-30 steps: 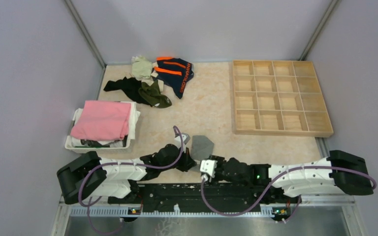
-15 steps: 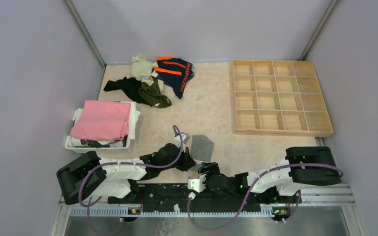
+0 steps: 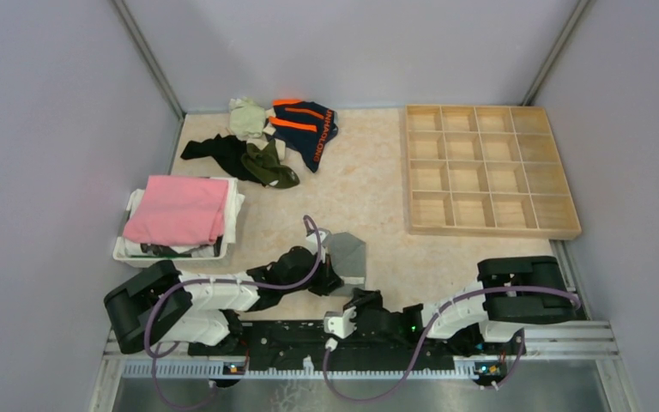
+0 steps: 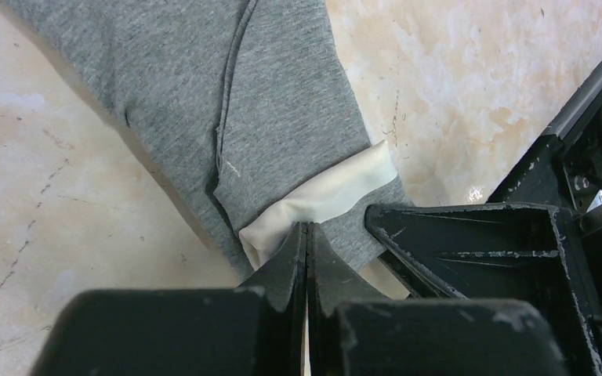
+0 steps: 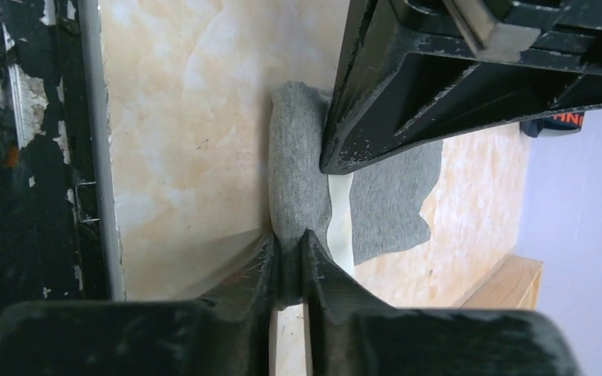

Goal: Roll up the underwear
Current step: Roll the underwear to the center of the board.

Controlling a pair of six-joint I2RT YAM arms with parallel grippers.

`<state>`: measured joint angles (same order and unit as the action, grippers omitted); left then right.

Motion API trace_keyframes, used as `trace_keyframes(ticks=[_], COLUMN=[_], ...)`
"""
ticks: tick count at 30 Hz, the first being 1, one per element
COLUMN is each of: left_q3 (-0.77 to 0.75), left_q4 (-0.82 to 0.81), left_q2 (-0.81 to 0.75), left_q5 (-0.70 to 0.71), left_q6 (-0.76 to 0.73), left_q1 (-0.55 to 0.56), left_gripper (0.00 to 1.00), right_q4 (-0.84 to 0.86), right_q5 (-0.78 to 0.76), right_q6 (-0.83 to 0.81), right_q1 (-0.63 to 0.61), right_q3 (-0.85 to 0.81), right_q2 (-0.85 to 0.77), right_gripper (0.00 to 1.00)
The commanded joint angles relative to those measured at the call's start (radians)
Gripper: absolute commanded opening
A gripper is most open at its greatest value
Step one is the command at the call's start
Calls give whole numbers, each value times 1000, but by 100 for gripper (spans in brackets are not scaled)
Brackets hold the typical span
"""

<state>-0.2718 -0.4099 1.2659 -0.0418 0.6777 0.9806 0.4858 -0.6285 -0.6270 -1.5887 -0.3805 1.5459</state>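
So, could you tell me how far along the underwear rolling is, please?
Done: nothing finished; the wooden tray holds no rolls. In hand: the grey underwear, with both arms' jaws pinched on its near edge, which is bunched up. Left: the other pairs heaped at the far left.

On my screen a wooden tray (image 3: 493, 232), divided into a four-by-four grid of compartments, lay flat on the far right part of the beige marbled table (image 3: 369, 189), close to the right wall. At the left edge sat a white bin (image 3: 172, 255) with a folded pink cloth (image 3: 178, 209) on top and white and dark fabric showing beneath it. Plain lilac walls (image 3: 352, 51) closed the table in on three sides.
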Motion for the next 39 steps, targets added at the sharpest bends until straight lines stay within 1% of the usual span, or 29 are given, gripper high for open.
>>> trace_keyframes(ticks=[1, 2, 6, 9, 12, 14, 17, 23, 31, 39], left_q3=[25, 25, 27, 22, -12, -46, -75, -57, -22, 6], left_q4=[161, 159, 160, 173, 212, 259, 306, 310, 324, 382], left_q2=[38, 32, -24, -113, -208, -241, -268, -285, -345, -473], left_q5=[14, 11, -5, -19, -43, -40, -29, -47, -20, 32], left_q6=[-51, -51, -51, -54, -77, -94, -111, -108, -87, -59], left_q1=[-21, -23, -37, -46, -49, -49, -51, -51, -51, -51], left_gripper=[0, 0, 0, 0, 0, 0, 0, 0, 0, 0], right_q4=[-29, -29, -52, -88, -146, -185, -231, -268, -254, -259], right_q5=[-7, -4, 14, 63, 154, 217, 337, 568, 823, 1026], right_q6=[-1, 4, 50, 110, 187, 247, 336, 478, 608, 718], right_q1=[-10, -10, -10, -8, 12, 34, 82, 187, 313, 435], right_q3=[2, 4, 1, -11, -32, -42, -58, -75, -93, -165], right_q2=[7, 1, -41, -97, -160, -196, -244, -309, -308, -227], right_gripper=[4, 0, 0, 0, 0, 0, 0, 0, 0, 0])
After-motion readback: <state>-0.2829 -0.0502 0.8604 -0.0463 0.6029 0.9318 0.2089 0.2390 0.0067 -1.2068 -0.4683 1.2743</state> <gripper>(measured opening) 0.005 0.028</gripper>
